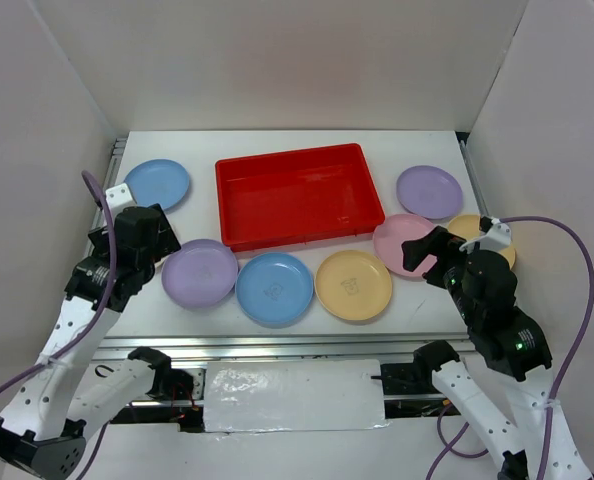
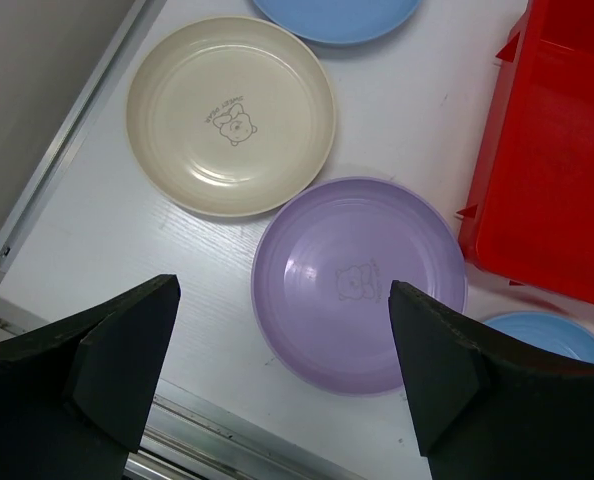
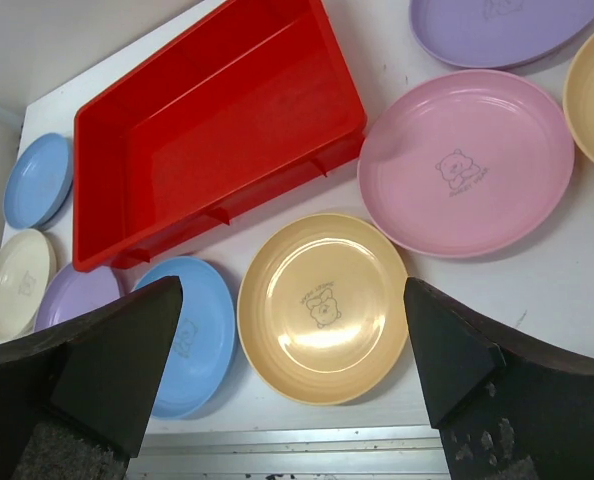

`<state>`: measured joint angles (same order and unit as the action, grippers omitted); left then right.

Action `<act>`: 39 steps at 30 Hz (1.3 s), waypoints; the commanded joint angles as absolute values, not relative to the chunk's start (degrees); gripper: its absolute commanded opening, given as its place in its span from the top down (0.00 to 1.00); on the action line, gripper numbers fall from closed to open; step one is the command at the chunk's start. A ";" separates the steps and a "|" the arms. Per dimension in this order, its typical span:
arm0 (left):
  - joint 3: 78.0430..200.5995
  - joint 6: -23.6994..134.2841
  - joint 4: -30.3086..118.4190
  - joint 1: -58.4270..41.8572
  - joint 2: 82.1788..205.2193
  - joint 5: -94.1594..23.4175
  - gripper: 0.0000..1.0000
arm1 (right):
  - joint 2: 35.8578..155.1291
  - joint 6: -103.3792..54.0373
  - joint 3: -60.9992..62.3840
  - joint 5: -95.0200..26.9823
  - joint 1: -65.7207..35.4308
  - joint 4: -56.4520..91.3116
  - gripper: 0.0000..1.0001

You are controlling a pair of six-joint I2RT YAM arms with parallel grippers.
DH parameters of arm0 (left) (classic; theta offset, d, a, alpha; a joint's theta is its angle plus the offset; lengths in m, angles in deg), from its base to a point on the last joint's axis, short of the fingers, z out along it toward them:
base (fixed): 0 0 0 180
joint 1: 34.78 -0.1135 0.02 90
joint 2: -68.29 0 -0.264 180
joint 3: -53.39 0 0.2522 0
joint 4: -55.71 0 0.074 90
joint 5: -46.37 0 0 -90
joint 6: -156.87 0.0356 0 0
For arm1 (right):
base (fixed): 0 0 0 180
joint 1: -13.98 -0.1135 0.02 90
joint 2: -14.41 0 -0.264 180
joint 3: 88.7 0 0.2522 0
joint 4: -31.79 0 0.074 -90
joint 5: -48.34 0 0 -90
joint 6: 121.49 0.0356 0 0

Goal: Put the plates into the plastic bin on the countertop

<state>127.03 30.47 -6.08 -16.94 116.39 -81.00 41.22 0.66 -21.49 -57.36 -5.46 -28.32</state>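
The red plastic bin (image 1: 299, 195) lies empty at the back centre of the white countertop (image 1: 307, 140). Plates lie around it: blue (image 1: 157, 184) at back left, then purple (image 1: 199, 273), blue (image 1: 274, 288) and yellow (image 1: 353, 285) in a front row, with pink (image 1: 402, 240), purple (image 1: 429, 191) and yellow (image 1: 472, 228) at the right. A cream plate (image 2: 231, 115) shows only in the wrist views. My left gripper (image 2: 282, 290) hangs open above the purple plate (image 2: 359, 282). My right gripper (image 3: 292, 290) hangs open above the yellow plate (image 3: 322, 305), holding nothing.
White walls close in the left, back and right sides. A metal rail (image 1: 277, 345) runs along the near edge of the countertop. The right arm's purple cable (image 1: 577, 300) loops out beside the right wall.
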 commanded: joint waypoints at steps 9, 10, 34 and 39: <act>128.06 30.48 -6.12 -17.12 117.42 -81.34 0.01 | 41.75 4.63 -23.68 -54.85 -5.27 -26.98 0.00; 128.06 30.49 -6.04 -17.12 117.42 -81.25 0.01 | 42.01 5.33 -25.01 -54.15 -5.09 -25.15 0.00; 127.62 32.86 -4.72 -17.12 119.36 -76.68 0.01 | 58.80 28.00 -50.68 -52.03 -9.31 -14.32 0.13; 127.62 33.30 -4.37 -17.12 119.45 -75.71 0.01 | 59.15 30.30 -52.26 -54.93 -10.36 -13.88 0.27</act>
<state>127.03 32.26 -6.39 -16.94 119.47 -76.60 58.79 27.30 -51.43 -51.44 -9.61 -16.41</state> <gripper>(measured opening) 0.993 0.760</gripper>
